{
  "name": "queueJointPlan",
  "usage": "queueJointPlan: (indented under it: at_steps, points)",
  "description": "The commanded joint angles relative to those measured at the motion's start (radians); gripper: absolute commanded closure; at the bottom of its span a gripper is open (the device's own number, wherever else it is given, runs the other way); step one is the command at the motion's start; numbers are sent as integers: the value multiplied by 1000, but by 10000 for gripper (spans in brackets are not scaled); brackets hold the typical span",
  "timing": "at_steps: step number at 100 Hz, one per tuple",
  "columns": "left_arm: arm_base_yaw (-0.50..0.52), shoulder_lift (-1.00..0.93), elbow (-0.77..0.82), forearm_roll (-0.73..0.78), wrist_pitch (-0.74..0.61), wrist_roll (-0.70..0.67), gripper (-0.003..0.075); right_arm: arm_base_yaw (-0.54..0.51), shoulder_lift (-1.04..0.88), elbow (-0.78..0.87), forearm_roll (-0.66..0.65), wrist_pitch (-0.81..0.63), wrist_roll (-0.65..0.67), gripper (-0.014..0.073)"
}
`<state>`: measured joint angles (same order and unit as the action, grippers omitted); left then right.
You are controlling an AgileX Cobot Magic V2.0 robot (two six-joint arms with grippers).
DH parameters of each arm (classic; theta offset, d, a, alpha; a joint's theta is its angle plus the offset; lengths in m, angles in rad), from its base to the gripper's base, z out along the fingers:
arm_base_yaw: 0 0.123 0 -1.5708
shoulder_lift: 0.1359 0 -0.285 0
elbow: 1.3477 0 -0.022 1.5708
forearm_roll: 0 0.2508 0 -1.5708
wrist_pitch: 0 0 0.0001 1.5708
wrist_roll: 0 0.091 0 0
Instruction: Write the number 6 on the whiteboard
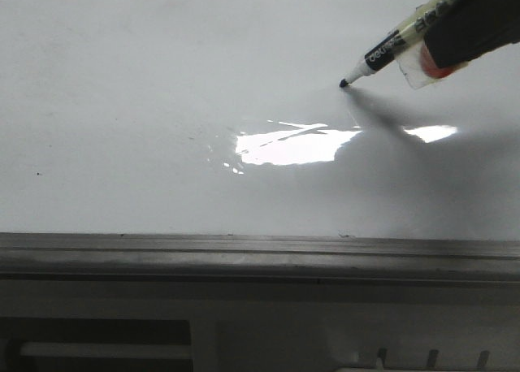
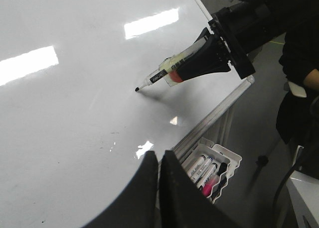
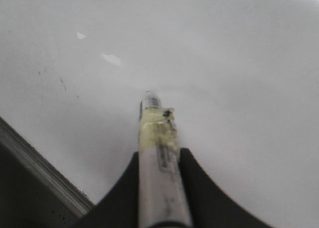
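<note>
We saw the right gripper clamped on a marker pen, which slanted down until its black tip met the whiteboard, or sat just above it; we could not tell which. No stroke of the number 6 showed on the glossy white surface. The left gripper hung over the board's near corner, its fingers pressed together on nothing. Beside the grey rim a white tray held spare markers.

The right pincer is clamped on a marker, reaching in at a slant. The left pincer hangs with fingers pressed together.
</note>
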<state>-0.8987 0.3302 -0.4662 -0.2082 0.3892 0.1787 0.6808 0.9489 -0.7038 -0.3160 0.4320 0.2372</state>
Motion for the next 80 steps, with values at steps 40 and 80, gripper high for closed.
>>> queueJointPlan:
  at_steps: [40,80]
  points:
    - [3,16,-26,-22,-82,-9,739,39,8,-27,80,18,5,636]
    - [3,16,-26,-24,-82,-9,739,134,7,-26,53,217,11,636]
